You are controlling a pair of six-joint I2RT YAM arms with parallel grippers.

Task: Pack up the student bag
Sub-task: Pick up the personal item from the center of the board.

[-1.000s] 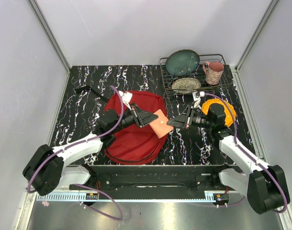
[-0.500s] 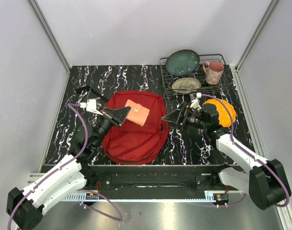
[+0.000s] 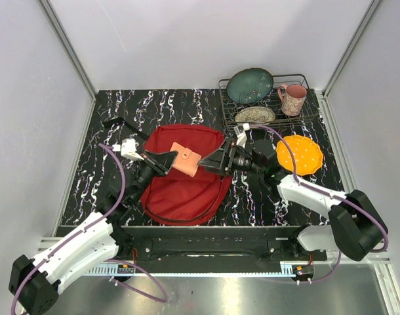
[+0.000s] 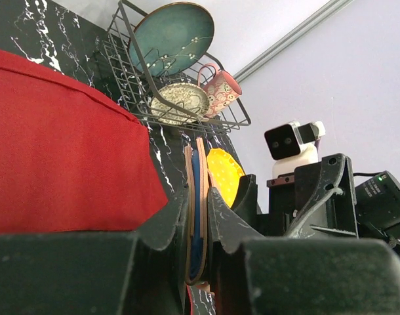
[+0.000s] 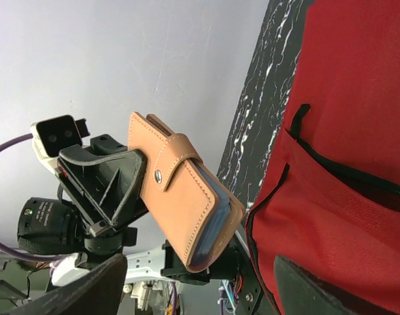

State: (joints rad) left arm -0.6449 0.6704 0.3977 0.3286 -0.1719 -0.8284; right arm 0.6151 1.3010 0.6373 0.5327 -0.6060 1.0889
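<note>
Left claw (image 3: 164, 159) — clamps tan wallet (image 3: 186, 158) above student bag (image 3: 187, 190), flat on worktop (image 3: 265, 197); right claw (image 3: 206, 163) — gapes wide over bag too. Lower wallet edge-first into bag's front pocket (image 5: 338, 167).

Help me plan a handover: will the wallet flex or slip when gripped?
Probably fairly stiff: the wallet juts straight from the left gripper without sagging. Its smooth leather might slip. The snap strap looks closed, so it likely won't flop open.
</note>
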